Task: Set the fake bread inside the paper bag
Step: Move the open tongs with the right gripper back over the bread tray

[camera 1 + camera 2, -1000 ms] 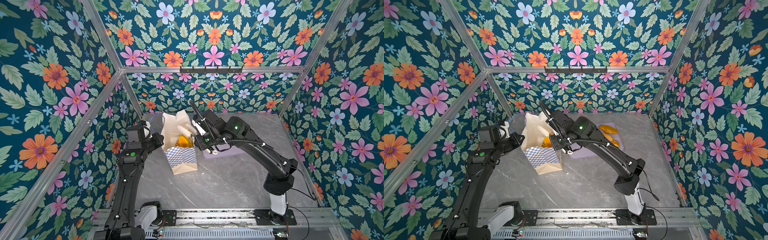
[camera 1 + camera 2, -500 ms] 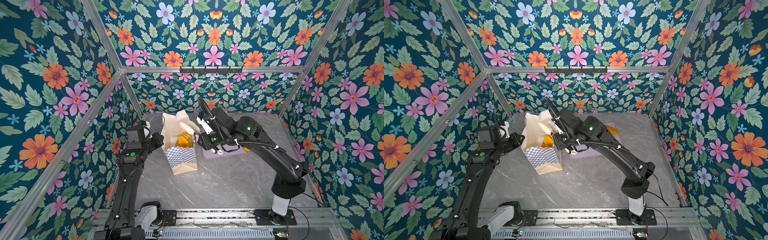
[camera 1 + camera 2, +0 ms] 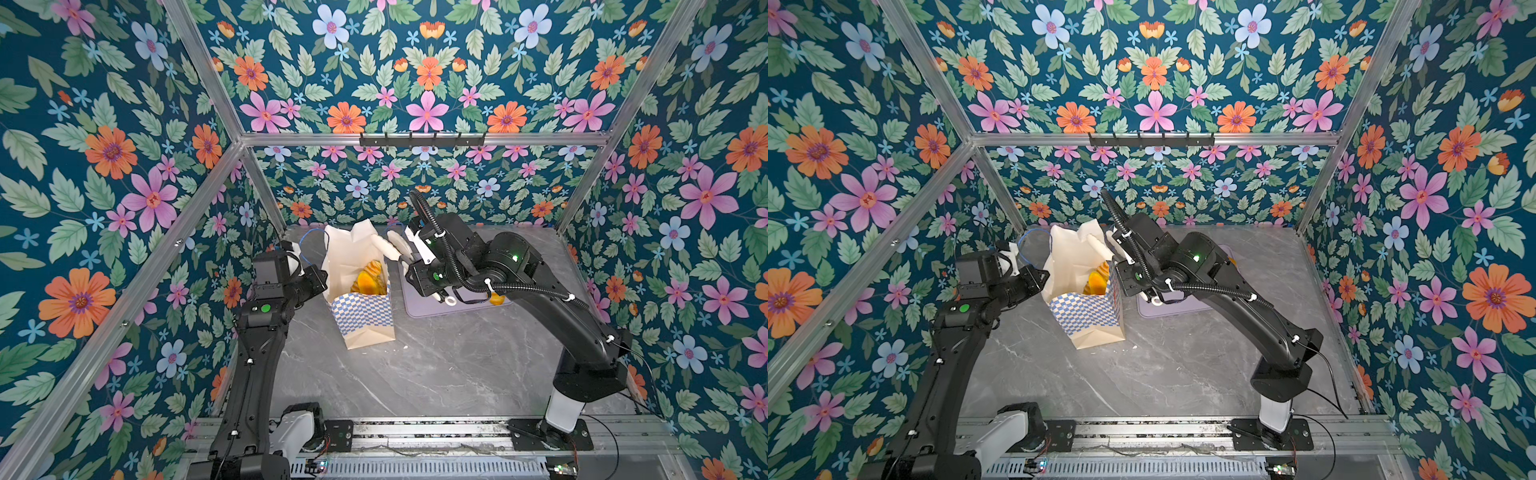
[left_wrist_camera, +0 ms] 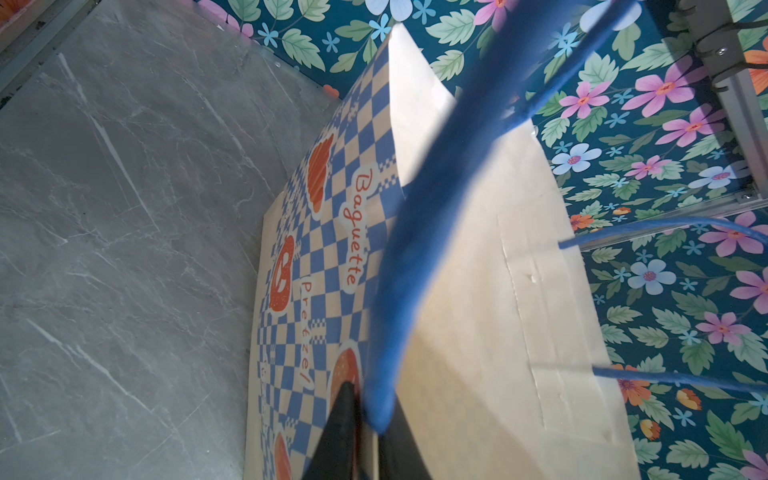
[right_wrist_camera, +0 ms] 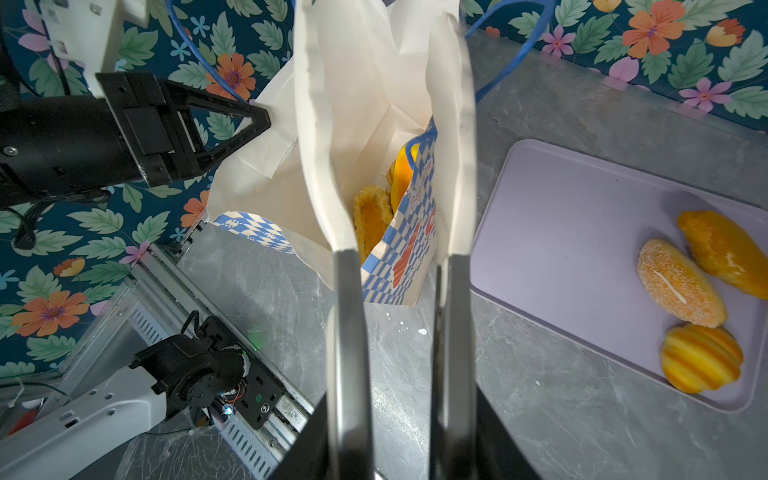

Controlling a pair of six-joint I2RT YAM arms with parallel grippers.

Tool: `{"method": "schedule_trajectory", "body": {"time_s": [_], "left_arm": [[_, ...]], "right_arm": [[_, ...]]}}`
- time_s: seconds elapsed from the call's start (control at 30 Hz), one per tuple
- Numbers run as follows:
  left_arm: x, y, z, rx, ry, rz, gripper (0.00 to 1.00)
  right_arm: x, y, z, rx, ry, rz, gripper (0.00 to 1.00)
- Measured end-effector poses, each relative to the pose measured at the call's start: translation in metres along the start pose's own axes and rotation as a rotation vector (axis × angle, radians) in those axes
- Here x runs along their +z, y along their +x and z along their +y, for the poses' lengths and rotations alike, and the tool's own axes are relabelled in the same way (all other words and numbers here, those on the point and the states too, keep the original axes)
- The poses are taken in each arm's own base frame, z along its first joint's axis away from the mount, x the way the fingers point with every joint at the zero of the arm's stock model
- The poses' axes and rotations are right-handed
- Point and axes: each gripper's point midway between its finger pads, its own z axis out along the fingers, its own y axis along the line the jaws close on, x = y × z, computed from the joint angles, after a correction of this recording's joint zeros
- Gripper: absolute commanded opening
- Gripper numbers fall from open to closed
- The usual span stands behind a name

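The left pincer (image 4: 370,409) is just left of the paper bag (image 3: 361,320). It is shut tight on the bag's blue cord handle (image 4: 415,257). The paper bag stands on the grey surface (image 3: 415,374) with its top wide open. Some of the fake bread (image 3: 369,279) is already inside the bag, all golden. The right pincer (image 3: 394,249) hangs by the right edge of the bag's open top. Its two white fingers (image 5: 320,124) are apart and hold nothing. Right of the bag lies a flat lilac tray (image 5: 561,199), near the bag but not touching it. Three more pieces rest on the tray's side far from the bag: a seeded loaf (image 5: 681,282), a smooth long roll (image 5: 727,253) and a ridged bun (image 5: 702,357)
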Motion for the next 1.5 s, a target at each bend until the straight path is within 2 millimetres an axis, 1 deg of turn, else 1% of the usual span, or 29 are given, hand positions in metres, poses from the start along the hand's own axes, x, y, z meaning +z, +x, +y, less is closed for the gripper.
{"method": "schedule_trajectory", "body": {"time_s": [0.2,0.33,0.53,0.83,1.03,1.17,1.27,1.4,1.5], "left_arm": [[0.0,0.0,0.0,0.0,0.0,0.001,0.14],[0.001,0.0,0.0,-0.001,-0.001,0.001,0.14],[0.001,0.0,0.001,-0.002,-0.002,0.004,0.14],[0.003,-0.001,0.001,-0.002,-0.002,0.006,0.14],[0.003,-0.001,0.001,-0.002,-0.002,0.007,0.14],[0.003,-0.001,0.0,-0.002,-0.001,0.007,0.14],[0.003,-0.001,0.0,-0.002,0.001,0.008,0.14],[0.005,0.0,0.0,-0.002,0.004,0.011,0.14],[0.007,0.002,0.001,-0.005,0.008,0.02,0.14]], "right_arm": [[-0.005,0.002,-0.021,0.027,0.039,-0.004,0.41],[-0.011,0.005,-0.04,0.054,0.066,-0.011,0.41],[-0.031,0.015,-0.074,0.114,0.112,-0.034,0.41],[-0.037,0.03,-0.113,0.197,0.175,-0.036,0.41],[-0.026,0.043,-0.14,0.274,0.205,-0.011,0.4],[-0.015,0.059,-0.158,0.32,0.236,0.028,0.4],[-0.005,0.075,-0.172,0.362,0.244,0.061,0.4],[0.01,0.102,-0.2,0.449,0.282,0.107,0.4],[0.021,0.124,-0.216,0.519,0.285,0.145,0.4]]}}
